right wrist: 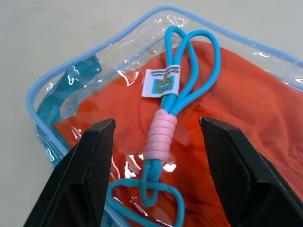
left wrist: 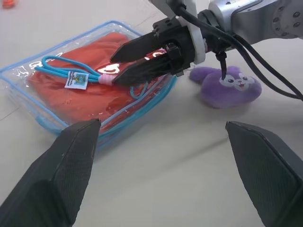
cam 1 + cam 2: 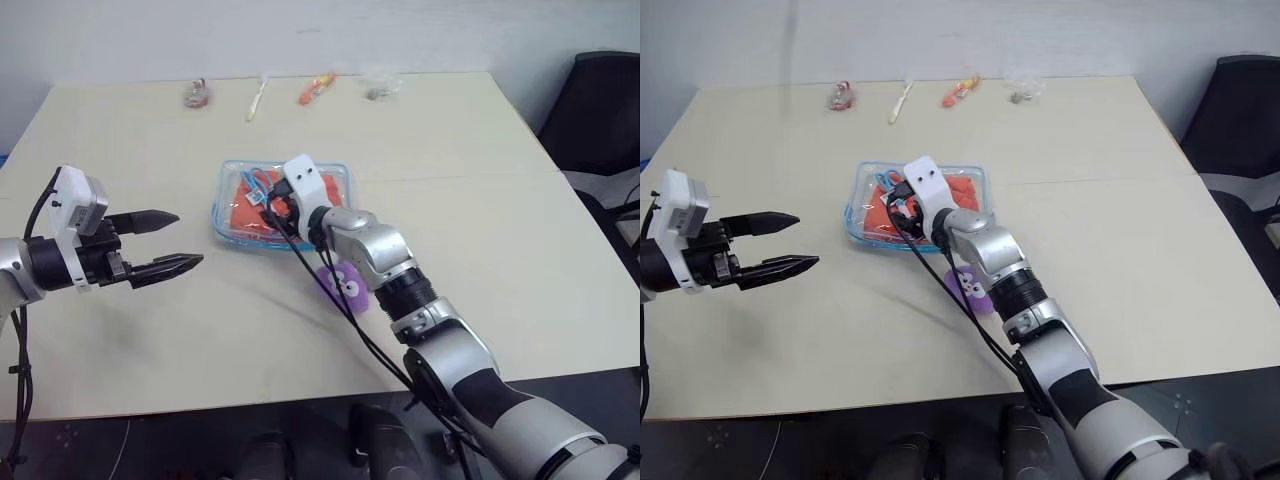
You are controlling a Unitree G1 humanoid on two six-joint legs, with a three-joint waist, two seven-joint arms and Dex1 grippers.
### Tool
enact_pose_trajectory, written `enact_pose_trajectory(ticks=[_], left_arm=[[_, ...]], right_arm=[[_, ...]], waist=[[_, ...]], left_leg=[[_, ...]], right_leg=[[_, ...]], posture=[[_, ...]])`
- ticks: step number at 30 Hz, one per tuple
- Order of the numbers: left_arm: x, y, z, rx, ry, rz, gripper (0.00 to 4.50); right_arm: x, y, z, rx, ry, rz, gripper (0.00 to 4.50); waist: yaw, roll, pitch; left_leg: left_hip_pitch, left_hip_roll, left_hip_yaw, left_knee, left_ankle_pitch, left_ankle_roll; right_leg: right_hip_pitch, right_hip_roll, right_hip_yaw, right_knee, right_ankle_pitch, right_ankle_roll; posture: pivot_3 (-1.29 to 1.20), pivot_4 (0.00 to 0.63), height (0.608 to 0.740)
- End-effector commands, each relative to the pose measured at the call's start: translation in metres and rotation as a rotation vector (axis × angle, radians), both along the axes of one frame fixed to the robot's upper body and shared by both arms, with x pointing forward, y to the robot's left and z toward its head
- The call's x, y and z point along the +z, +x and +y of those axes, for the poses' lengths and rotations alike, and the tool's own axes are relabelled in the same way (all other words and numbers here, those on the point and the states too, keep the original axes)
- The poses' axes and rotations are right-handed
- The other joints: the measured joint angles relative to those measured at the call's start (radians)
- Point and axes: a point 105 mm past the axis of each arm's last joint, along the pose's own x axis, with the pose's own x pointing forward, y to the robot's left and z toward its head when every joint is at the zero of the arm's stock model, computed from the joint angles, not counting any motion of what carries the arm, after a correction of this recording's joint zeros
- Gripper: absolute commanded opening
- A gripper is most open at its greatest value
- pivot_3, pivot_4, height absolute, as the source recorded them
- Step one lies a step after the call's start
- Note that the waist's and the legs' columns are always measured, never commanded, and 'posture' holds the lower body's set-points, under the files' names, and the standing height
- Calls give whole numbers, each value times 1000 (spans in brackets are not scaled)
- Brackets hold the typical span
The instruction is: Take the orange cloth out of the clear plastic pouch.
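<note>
The right gripper (image 2: pixel 120 66) has its black fingers (image 1: pixel 92 163) apart, holding nothing, low over the clear plastic pouch (image 3: pixel 225 200) with the orange cloth (image 1: pixel 251 113) inside on the bench (image 3: pixel 480 180), its arm stretched forward, while the left gripper (image 3: pixel 172 240) hangs wide apart off to the side.

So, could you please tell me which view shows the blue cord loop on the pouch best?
The right wrist view: the blue cord loop shows close up, with pink wrapping and white tag. The left wrist view shows it partly behind the right tool. Both eye views show just a bit.
</note>
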Motion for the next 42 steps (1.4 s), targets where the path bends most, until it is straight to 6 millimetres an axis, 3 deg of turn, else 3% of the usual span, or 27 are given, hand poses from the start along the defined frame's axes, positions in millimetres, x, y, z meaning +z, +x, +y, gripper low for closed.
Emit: enact_pose_trajectory(ticks=[1,5,11,16,19,21,24,27,30,33,38,42], left_arm=[[12,-3,2,11,12,-68,4500],[13,0,3,23,14,-76,4500],[12,2,1,18,17,-79,4500],[11,6,-7,-13,10,-79,4500],[9,8,-17,-52,-3,-76,4500],[8,9,-28,-95,-14,-77,4500],[9,10,-50,-177,-40,-77,4500],[8,8,-72,-275,-53,-76,4500],[9,7,-96,-385,-69,-80,4500],[14,7,-116,-481,-88,-94,4500],[26,7,-144,-611,-119,-125,4500],[31,7,-160,-678,-127,-145,4500]], right_arm=[[0,-4,13,56,-9,-15,2931],[-16,-1,13,40,-32,20,2038],[-20,6,5,4,-33,8,9],[-1,2,1,31,16,-38,2],[19,-2,-13,31,49,-71,2],[40,-8,-32,18,85,-99,2],[73,-21,-82,-58,154,-122,2],[86,-36,-155,-218,146,-134,2],[75,-54,-236,-443,44,-102,2],[56,-77,-291,-614,-7,-35,2],[13,-107,-346,-818,-75,67,2],[-13,-118,-365,-895,-78,117,2]], waist=[[-2,0,0],[-2,0,0],[-2,0,0],[-1,0,0],[3,0,0],[7,0,0],[20,0,0],[47,0,0],[64,-1,0],[83,-1,0],[83,-1,0],[80,-1,0]], left_leg=[[0,0,0,0,0,0],[0,0,0,0,0,0],[0,0,-1,0,0,0],[0,0,-2,0,0,0],[0,0,-3,0,0,0],[-1,0,-4,1,0,0],[-3,2,-6,3,0,0],[-7,2,-7,4,0,0],[-8,-1,-7,6,0,1],[-9,-4,-3,6,0,2],[-3,-3,9,3,1,2],[1,-3,16,2,1,2]], right_leg=[[0,0,0,0,0,0],[0,0,0,2,0,0],[0,-1,1,2,0,0],[0,-1,1,3,0,0],[0,-2,0,3,0,0],[-1,-3,0,3,0,0],[-1,-3,0,4,0,0],[-3,-3,0,3,0,0],[-3,-4,0,3,0,0],[-3,-3,1,1,0,0],[-3,-2,7,2,1,1],[-3,-2,13,3,1,1]], posture=[[0,150,740],[0,150,740],[0,150,740],[0,150,740],[0,150,740],[0,150,740],[0,150,740],[0,150,740],[0,150,740],[0,150,740],[0,150,740],[0,150,740]])
